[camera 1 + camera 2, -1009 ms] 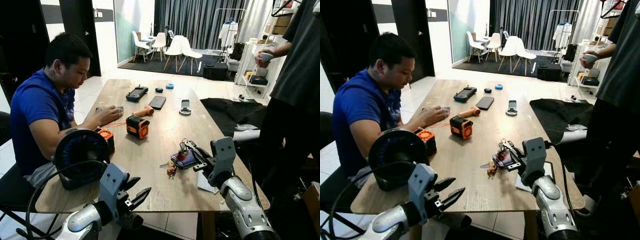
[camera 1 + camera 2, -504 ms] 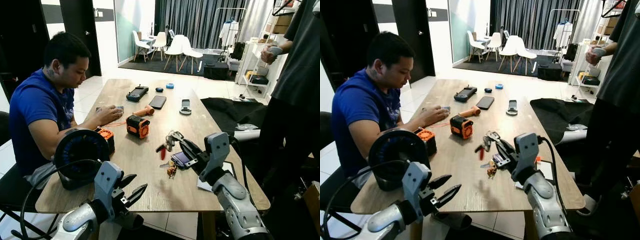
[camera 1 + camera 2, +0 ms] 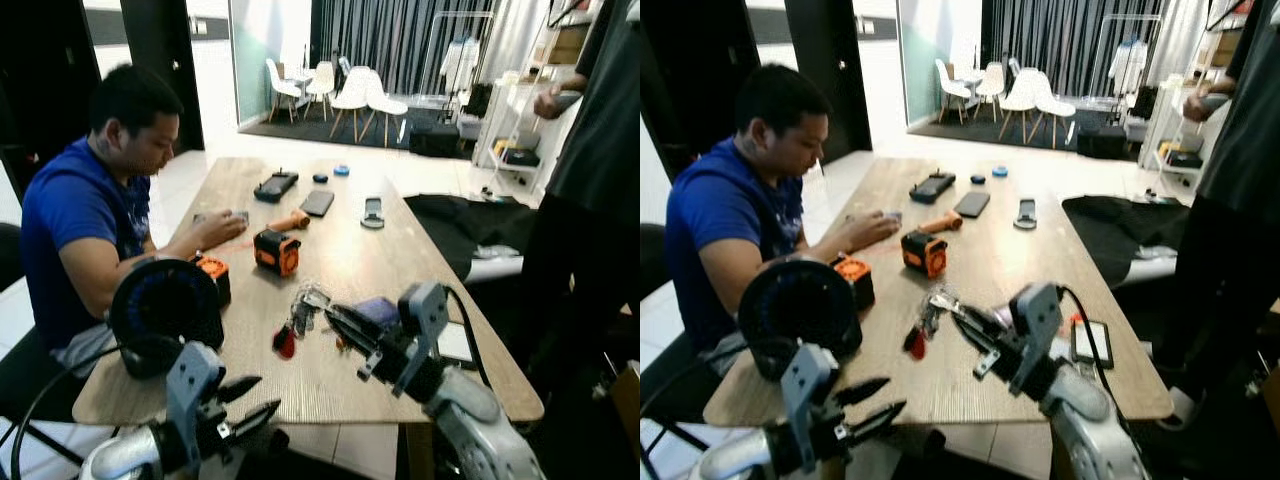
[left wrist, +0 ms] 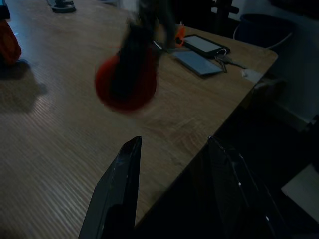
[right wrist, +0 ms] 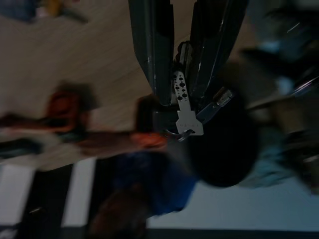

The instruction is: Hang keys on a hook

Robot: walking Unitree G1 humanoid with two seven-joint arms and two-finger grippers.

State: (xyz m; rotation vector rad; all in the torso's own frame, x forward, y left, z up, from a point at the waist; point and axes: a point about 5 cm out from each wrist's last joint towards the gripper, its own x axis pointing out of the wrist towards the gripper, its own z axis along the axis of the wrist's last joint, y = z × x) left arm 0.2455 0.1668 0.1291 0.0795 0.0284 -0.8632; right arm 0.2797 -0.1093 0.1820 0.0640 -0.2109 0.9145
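Observation:
My right gripper (image 3: 328, 313) is shut on a bunch of keys (image 3: 303, 303) and holds it in the air above the near part of the wooden table (image 3: 330, 250). A red fob (image 3: 285, 342) dangles below the bunch. In the right wrist view the two fingers pinch the keys, and a silver key (image 5: 185, 112) sticks out past the tips. My left gripper (image 3: 268, 394) is open, low at the table's near edge, with nothing in it. The left wrist view looks past its fingers (image 4: 127, 169) at the blurred red fob (image 4: 127, 82).
A person in a blue shirt (image 3: 80, 210) sits at the table's left side. Another person in dark clothes (image 3: 590, 190) stands at the right. A black round device (image 3: 165, 310), orange tools (image 3: 275, 252) and phones (image 3: 317, 203) lie on the table. A phone (image 4: 204, 45) lies near the right edge.
My right gripper has lifted the keys off the table and swung them to the left, the red fob now hanging free. The left gripper has sunk slightly.

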